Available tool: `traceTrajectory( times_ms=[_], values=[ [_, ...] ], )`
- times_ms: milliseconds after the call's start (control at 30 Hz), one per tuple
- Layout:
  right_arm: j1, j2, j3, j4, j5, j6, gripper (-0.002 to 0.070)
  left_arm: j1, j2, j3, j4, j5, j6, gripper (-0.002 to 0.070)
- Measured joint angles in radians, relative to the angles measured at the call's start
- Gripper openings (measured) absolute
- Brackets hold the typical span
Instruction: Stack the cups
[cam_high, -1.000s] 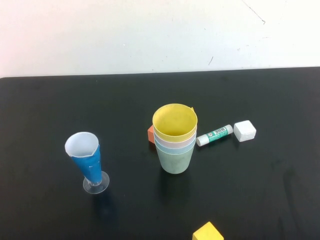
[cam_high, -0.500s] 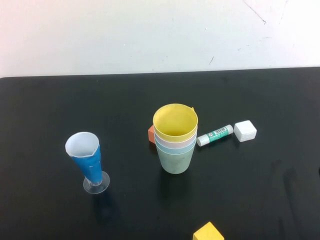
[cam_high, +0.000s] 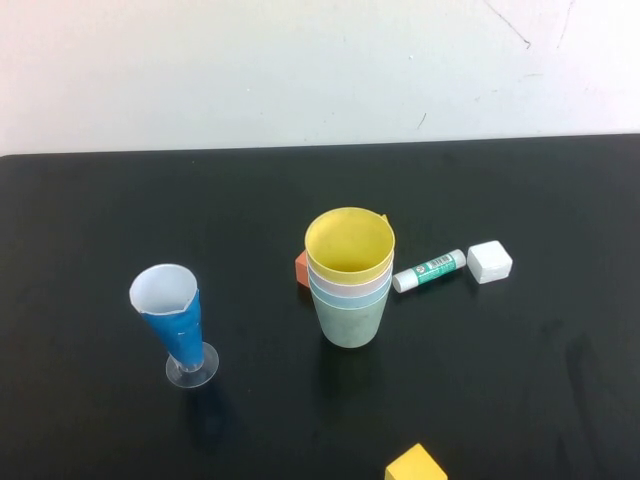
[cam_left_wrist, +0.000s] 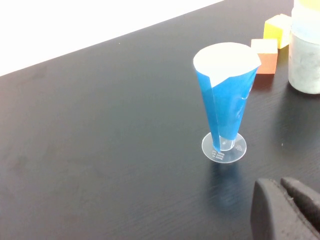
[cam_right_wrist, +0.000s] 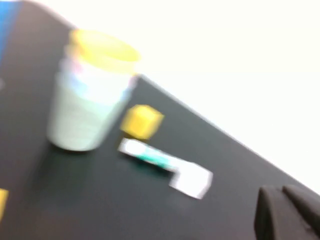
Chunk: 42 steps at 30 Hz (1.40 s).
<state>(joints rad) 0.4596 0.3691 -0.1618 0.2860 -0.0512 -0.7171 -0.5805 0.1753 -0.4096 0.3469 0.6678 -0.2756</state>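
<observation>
Cups (cam_high: 350, 285) nested in one upright stack mid-desk (cam_high: 100, 200); task appears complete. Left tool (cam_left_wrist: 287, 207) and right tool (cam_right_wrist: 285, 212) closed, empty, clear of the stack.

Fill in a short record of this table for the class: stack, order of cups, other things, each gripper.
stack: four cups nested upright, mid-table
order: green cup at the bottom, then blue, pink, yellow on top
cone glass: upright, apart on the robot's left
glue stick: lying right of the stack, beside a white block
left gripper: shut, empty, near the cone glass
right gripper: shut, empty, away from the stack
</observation>
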Motion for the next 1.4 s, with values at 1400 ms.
traceTrajectory(
  times_ms=[1400],
  values=[
    [-0.367, -0.382, 0.190, -0.410, 0.379, 0.717, -0.0001, 0.000, 0.000, 0.000, 0.000, 0.004, 0.000, -0.0001]
  ],
)
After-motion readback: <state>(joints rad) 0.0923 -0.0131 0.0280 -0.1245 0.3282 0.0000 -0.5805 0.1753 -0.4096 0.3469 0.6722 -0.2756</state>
